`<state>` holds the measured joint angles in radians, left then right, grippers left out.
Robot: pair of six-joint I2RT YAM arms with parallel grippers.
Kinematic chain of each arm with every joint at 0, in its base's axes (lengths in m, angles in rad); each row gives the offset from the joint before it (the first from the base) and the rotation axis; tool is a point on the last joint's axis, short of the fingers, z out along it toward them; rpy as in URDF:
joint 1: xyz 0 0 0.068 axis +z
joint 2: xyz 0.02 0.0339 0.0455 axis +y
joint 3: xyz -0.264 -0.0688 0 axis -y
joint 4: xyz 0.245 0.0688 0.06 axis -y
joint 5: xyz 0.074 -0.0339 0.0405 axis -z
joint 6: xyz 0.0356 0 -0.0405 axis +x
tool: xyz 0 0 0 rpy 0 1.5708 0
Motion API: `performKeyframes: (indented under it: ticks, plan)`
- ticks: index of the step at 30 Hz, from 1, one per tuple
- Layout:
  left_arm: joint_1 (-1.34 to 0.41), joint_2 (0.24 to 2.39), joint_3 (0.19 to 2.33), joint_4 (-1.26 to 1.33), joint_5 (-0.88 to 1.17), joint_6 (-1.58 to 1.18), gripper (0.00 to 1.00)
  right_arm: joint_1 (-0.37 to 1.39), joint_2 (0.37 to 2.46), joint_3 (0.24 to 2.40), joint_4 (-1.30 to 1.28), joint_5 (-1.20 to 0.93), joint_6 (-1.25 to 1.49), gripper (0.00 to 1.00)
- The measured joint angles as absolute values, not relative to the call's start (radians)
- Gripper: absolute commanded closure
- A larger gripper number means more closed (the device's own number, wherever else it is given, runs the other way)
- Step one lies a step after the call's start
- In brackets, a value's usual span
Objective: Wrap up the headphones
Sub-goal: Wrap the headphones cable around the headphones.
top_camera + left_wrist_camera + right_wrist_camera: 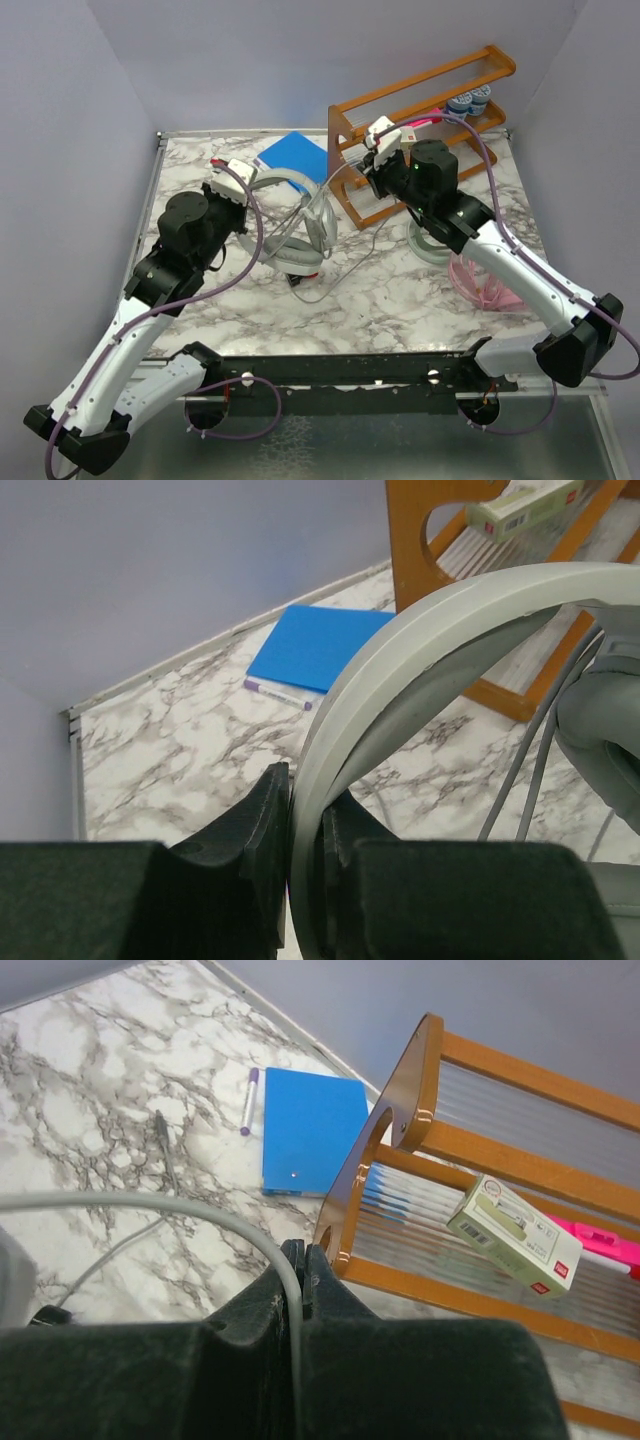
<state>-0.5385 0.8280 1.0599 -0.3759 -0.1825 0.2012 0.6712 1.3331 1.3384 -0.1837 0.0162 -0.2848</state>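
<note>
**Silver-grey headphones** (300, 235): near the middle of your desk (400, 300). The padded cups hang in the air above the marble and the headband (400, 650) arches up toward your left arm.

**Desk:** white marble with grey veining, enclosed by pale walls on three sides.

**Wooden rack** (430, 110): two tiers with slatted shelves, at the far right of the desk.

**Left end effector** (245, 185): clamped on the headband, one black finger against each face of the grey band.

**Right end effector** (375, 165): just in front of the rack's near end. Its fingers are pinched together on the thin grey cable (150, 1203), which leaves the fingertips and curves away left over the marble.

**Pink headphones** (485, 285): on the right side of the desk, partly under your right arm.

**Mint green headphones** (425, 245): just beyond the pink pair, mostly hidden by the same arm.

**Blue notebook** (295, 155): flat on the desk at the far edge, left of the rack.

**Box** (515, 1235): small pale green-and-white carton lying on a rack shelf.

**Purple pen** (250, 1100): on the marble just beside the notebook.

**Cable plug** (160, 1135): dark, resting on the desk well apart from the right end effector.
</note>
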Motion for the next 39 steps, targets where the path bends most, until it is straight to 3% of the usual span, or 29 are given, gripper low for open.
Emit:
performKeyframes:
  ticks: [11, 18, 25, 30, 39]
  plan:
    - [-0.538, 0.875, 1.251, -0.429, 0.004, -0.083, 1.0, 0.647, 1.333, 1.059, 0.112, -0.149, -0.235, 0.89]
    - [-0.538, 0.937, 1.407, -0.512, 0.079, -0.287, 1.0, 0.647, 1.325, 0.934, 0.368, -0.34, -0.153, 0.98]
    - [-0.538, 0.958, 1.439, -0.566, 0.044, -0.491, 1.0, 0.647, 1.333, 0.829, 0.619, -0.494, -0.014, 0.99]
    - [-0.538, 0.926, 1.386, -0.548, -0.03, -0.608, 1.0, 0.647, 1.438, 0.862, 0.747, -0.67, 0.105, 0.9]
    - [-0.538, 0.92, 1.371, -0.492, -0.18, -0.718, 1.0, 0.719, 1.586, 0.873, 0.873, -0.849, 0.283, 0.9]
